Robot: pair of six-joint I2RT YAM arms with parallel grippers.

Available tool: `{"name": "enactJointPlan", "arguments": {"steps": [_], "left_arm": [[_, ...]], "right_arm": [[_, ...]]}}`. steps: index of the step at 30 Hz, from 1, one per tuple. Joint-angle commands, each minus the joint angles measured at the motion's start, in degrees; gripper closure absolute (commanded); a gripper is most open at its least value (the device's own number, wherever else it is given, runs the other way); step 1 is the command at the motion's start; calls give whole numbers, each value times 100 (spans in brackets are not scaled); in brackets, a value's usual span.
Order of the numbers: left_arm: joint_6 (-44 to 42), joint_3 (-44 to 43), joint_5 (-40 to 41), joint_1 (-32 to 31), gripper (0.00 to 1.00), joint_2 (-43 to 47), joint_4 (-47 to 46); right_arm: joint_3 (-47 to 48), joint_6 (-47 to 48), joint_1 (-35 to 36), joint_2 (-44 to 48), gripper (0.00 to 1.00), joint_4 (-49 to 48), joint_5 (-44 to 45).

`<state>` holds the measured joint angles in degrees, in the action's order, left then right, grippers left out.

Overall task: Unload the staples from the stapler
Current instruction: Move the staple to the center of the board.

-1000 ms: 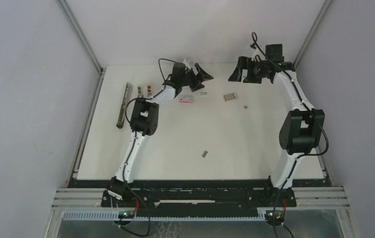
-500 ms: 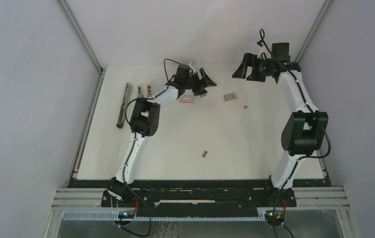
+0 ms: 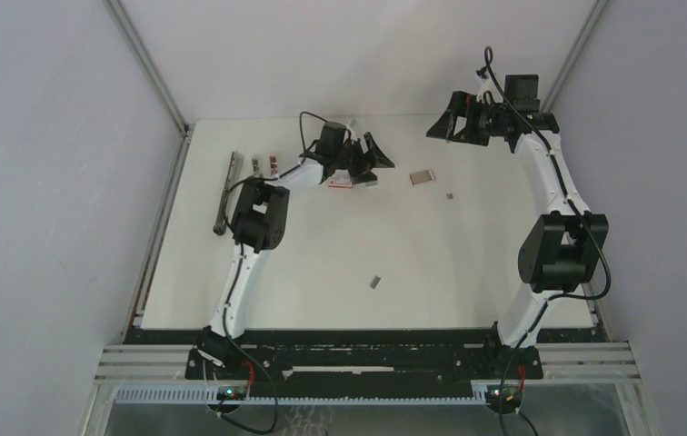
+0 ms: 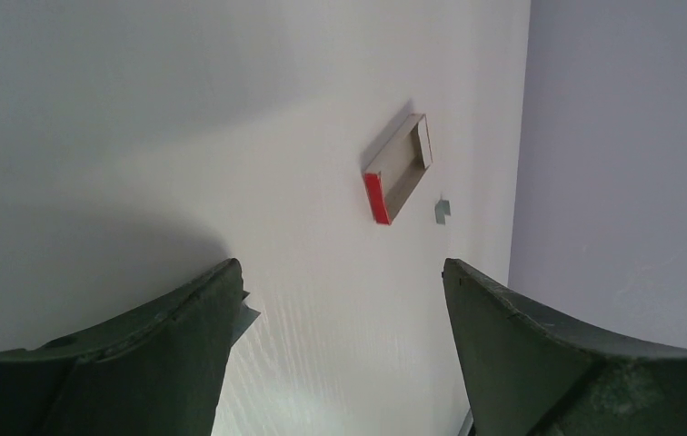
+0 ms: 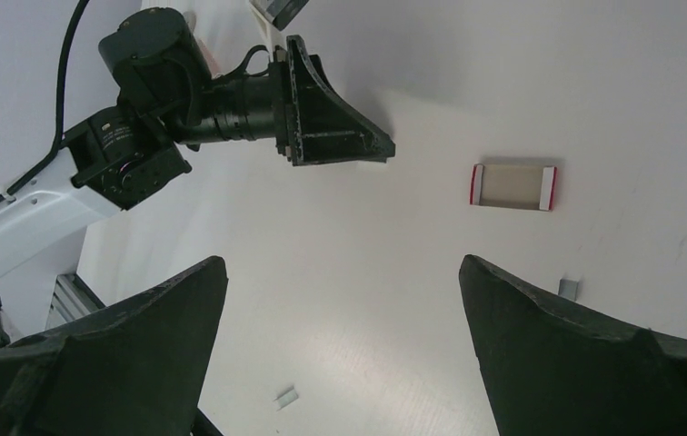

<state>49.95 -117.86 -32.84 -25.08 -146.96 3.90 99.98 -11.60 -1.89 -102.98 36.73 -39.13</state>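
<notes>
Hovering near the far edge of the tabletop (image 3: 322,245), the left gripper (image 4: 340,272) stands released and empty, an open red-ended box tray (image 4: 397,169) nearby. The right gripper (image 5: 342,265) hangs open by the far right corner. Loose staples (image 3: 375,282) lie mid-table, and stapler parts (image 3: 224,193) sit along the left edge.

A robotics lab test cell: a white table (image 3: 431,263) is boxed in by plain pale wall panels (image 3: 49,182) on aluminium posts (image 3: 144,64). The left arm (image 3: 247,263) and right arm (image 3: 549,182) are bolted to a metal rail (image 3: 367,361) at the near edge, with a slotted cable duct (image 3: 322,395) below.
</notes>
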Motion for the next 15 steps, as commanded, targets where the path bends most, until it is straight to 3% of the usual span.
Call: {"name": "enactJointPlan", "arguments": {"steps": [1, 9, 15], "left_arm": [[-220, 580, -162, -80, 14, 585, 200], [-530, 1673, -390, -227, 13, 1262, 109], [-747, 2270, -593, -443, 13, 1638, 110]], "right_arm": [[-56, -82, -30, 266, 0, -263, -1], [0, -517, -246, -299, 0, -1067, 688], [598, -1370, -616, -1410, 0, -1686, 1055]]}}
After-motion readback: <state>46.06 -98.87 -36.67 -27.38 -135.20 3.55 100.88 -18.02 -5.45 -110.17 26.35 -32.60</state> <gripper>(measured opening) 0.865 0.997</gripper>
